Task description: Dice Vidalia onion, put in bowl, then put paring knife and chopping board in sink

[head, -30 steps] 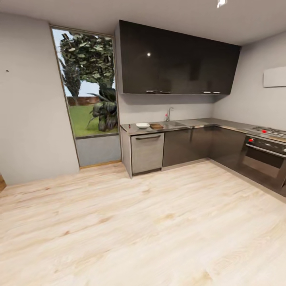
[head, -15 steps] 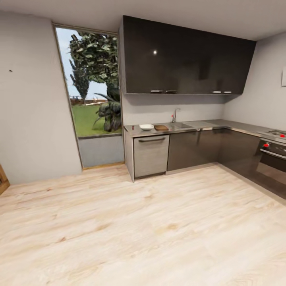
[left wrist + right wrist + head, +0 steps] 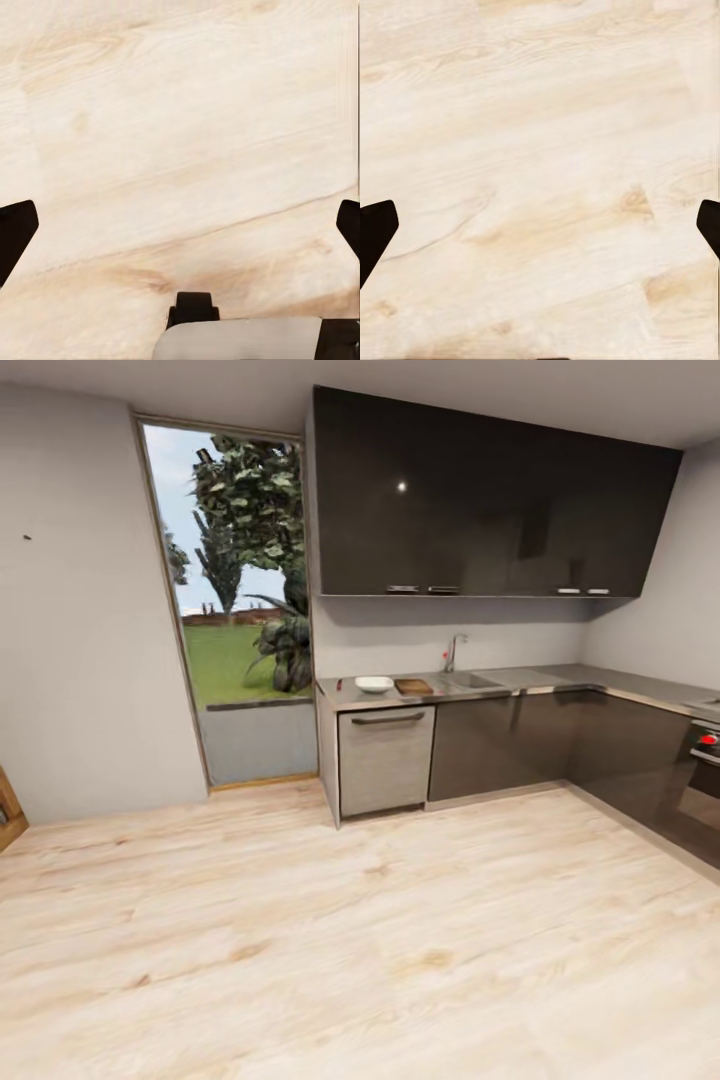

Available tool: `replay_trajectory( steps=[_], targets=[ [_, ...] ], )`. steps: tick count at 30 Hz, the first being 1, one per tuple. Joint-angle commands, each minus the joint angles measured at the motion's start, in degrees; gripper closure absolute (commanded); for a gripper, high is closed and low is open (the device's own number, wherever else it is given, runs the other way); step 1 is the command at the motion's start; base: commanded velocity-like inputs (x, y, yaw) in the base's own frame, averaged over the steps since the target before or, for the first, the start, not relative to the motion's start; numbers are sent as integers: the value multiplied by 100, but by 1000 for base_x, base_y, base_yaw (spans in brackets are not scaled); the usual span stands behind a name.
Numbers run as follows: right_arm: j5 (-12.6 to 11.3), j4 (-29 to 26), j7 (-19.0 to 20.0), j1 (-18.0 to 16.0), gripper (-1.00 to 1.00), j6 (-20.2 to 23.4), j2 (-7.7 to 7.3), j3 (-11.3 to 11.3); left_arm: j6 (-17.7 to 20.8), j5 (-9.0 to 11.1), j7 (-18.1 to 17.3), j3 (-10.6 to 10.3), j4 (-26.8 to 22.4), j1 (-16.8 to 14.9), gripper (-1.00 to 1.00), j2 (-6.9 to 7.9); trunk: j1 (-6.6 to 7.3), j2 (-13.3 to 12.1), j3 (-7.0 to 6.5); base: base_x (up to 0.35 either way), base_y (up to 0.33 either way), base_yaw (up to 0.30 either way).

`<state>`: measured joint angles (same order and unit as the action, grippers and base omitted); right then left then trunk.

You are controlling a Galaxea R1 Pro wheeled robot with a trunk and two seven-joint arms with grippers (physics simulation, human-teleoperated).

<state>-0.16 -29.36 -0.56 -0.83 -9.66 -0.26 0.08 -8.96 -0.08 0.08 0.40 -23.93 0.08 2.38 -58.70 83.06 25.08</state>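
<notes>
Pale wood floor lies between robot and countertop [image 3: 440, 691], which has slid rightward in view as the camera turns, bowl [image 3: 374, 684] and chopping board [image 3: 413, 686] at one o'clock, perhaps the knife beside them; left gripper [image 3: 180, 225] and right gripper [image 3: 540, 225] gape wide, empty.

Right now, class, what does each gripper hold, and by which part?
Nothing: the left gripper and right gripper hang open over the pale wooden floor.

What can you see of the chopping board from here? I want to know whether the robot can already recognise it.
The chopping board shows in the head view as a small brown, wood-coloured rectangle lying flat on the countertop. It sits between the white bowl and the sink with its tap. At this distance its grain and handle hole cannot be made out, nor anything resting on it.
</notes>
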Motion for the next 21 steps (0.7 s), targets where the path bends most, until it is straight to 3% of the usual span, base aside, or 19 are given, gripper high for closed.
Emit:
replay_trajectory(
  steps=[1, 10, 21],
  targets=[
    [-2, 5, -6, -3, -100, -18, 0, 1, -9, -1, 1, 4, -6, 1, -100, -2, -3, 2, 5, 279, -220, 98],
    [-2, 1, -6, -3, -100, -18, 0, 1, -9, -1, 1, 4, -6, 1, -100, -1, -3, 2, 5, 277, -226, 112],
    [-2, 5, -6, -5, -100, -18, 0, 2, -10, -9, 1, 4, -6, 1, -100, 0, -3, 2, 5, 268, -234, 223]
  ],
)
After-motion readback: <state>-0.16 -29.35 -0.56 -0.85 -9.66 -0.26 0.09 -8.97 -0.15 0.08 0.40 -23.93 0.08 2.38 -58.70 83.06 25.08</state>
